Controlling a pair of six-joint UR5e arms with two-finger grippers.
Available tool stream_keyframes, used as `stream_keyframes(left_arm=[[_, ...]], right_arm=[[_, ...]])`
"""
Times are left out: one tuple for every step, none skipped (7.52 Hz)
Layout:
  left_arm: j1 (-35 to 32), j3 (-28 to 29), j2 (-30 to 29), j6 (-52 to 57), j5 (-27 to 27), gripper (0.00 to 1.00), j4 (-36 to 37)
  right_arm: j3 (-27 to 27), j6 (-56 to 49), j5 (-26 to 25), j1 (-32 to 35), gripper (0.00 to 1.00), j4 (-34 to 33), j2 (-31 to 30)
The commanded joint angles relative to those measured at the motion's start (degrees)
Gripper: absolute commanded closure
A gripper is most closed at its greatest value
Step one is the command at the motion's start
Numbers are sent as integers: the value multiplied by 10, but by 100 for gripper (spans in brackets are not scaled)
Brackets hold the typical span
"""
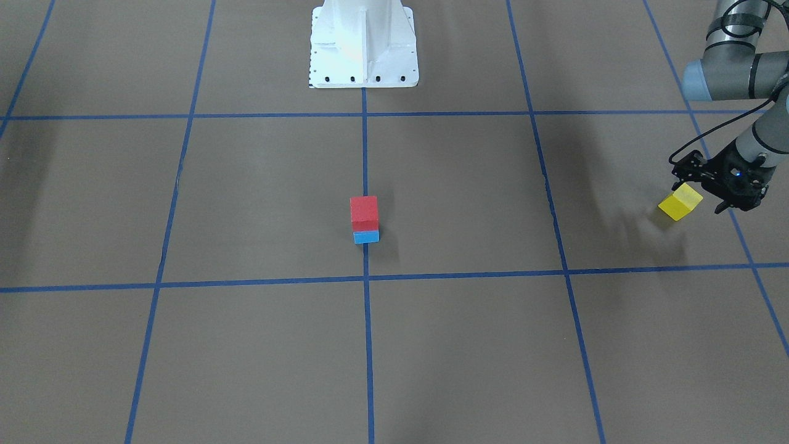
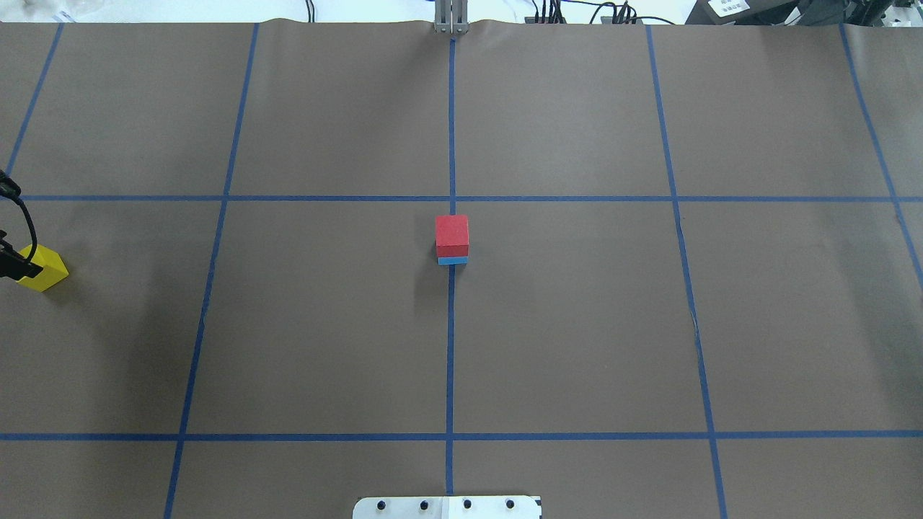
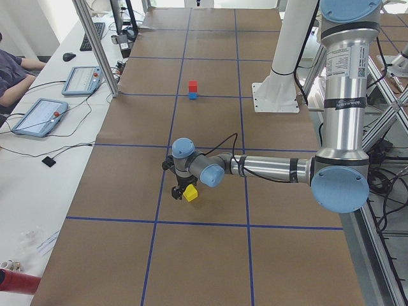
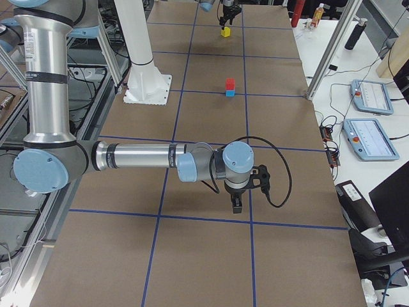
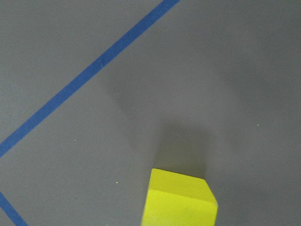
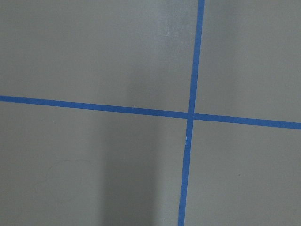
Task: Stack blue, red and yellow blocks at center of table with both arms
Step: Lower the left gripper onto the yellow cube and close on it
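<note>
A red block [image 1: 363, 211] sits on a blue block [image 1: 366, 237] at the table's centre, on the middle tape line; the stack also shows in the overhead view [image 2: 452, 234]. My left gripper [image 1: 698, 198] is at the table's far left end, open above a yellow block [image 1: 680, 201], which sits turned on the paper. The yellow block shows at the overhead view's left edge [image 2: 43, 268] and at the bottom of the left wrist view [image 5: 181, 197]. My right gripper [image 4: 236, 206] hangs over bare paper at the right end; I cannot tell its state.
The white robot base [image 1: 363, 46] stands at the robot's side of the table. Blue tape lines grid the brown paper. Two tablets [image 3: 38, 116] and a seated person are beyond the far edge. An aluminium post [image 3: 95, 44] stands at that edge.
</note>
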Motion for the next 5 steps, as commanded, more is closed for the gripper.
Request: stream_keyframes(left_arm=[[2,20,-3,-25,0,1,-37],[2,30,-4,-26,0,1,-43],[3,31,-4,-27,0,1,-43],[4,29,-4,-29,-1,1,-43],[6,28,-4,-38,-1,1,-45]], right_arm=[[-3,0,-1,0,0,0,2],[-3,0,-1,0,0,0,2],[-3,0,-1,0,0,0,2],[-3,0,-1,0,0,0,2],[-3,-1,-1,0,0,0,3]])
